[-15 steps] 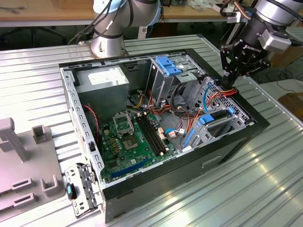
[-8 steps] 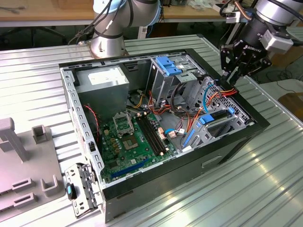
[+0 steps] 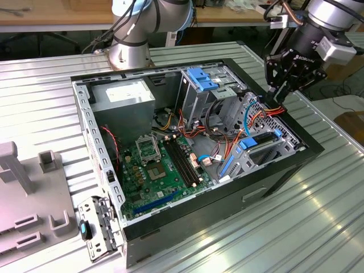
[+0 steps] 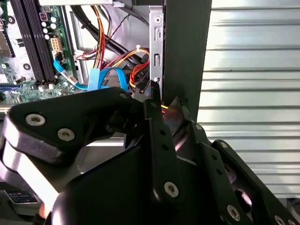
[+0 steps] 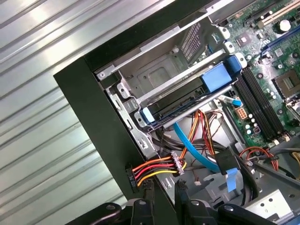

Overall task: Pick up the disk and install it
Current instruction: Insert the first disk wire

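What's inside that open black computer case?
A green circuit board, a grey power supply, coloured cables and blue rails. The gripper covers part of one edge; whatever lies under the cables is hidden.

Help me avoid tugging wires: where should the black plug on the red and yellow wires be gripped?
Likely the black plug itself, across its broad rigid faces, clear of the wires. Come from above onto the black rim of the case, where the gripper hovers.
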`<state>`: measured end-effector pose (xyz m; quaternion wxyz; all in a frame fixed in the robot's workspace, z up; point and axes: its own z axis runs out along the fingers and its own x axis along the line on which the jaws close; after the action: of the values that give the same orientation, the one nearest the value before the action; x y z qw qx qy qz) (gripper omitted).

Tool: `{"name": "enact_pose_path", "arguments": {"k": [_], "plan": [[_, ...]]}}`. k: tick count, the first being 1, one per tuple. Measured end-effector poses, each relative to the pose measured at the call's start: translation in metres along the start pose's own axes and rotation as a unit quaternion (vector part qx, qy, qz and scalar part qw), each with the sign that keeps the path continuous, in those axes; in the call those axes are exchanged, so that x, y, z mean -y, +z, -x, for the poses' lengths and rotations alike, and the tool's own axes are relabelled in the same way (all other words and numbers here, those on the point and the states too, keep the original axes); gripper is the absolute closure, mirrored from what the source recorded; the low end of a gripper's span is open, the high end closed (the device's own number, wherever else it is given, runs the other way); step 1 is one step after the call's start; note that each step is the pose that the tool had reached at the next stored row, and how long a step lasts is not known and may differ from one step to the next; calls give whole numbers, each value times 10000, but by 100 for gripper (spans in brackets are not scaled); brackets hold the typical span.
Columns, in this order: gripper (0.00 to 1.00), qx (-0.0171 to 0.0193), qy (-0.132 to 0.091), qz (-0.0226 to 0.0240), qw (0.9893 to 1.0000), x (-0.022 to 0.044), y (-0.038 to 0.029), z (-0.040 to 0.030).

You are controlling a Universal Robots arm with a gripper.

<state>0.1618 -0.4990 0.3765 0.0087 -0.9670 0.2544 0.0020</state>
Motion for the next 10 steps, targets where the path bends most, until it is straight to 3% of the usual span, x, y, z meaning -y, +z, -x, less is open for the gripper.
{"name": "enact_pose_path", "arguments": {"k": [4,9,10], "plan": [[69,-1,-287,0,9996,3,0,-4],[69,-43,-305,-12,9995,35,0,-62],[69,-56,-299,-11,9995,59,0,-104]]}}
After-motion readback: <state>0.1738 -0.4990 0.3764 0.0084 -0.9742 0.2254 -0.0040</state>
